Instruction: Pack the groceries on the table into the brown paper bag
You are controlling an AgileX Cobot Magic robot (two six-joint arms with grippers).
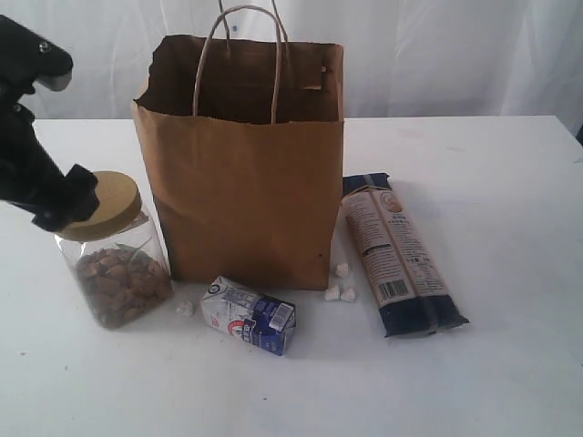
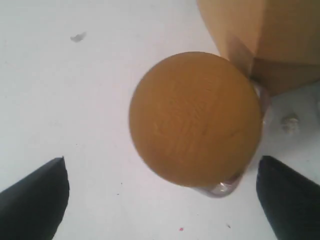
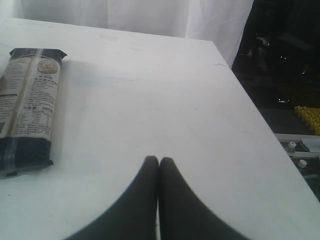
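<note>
Left wrist view alone shows L pincer (image 2: 162, 158) spread, prob. over jar (image 2: 195, 120).

Left arm (image 1: 23, 137): wears matte black casing, blocky and angular, with a rounded upper housing. Bears one small bright screw head (image 1: 42, 45) near the top and a pale grey patch (image 1: 55, 81) along the housing's lower edge. Ends in the left gripper (image 1: 64, 200), also black, chunky, with stepped edges. Shows up close as two dark wedge-shaped fingertips (image 2: 37, 200), plain-surfaced, tapering to blunt points.

Right gripper (image 3: 159, 167): shows two smooth black fingers (image 3: 142, 205), flaring outward at the base, narrowing to rounded tips, faintly glossy.
</note>
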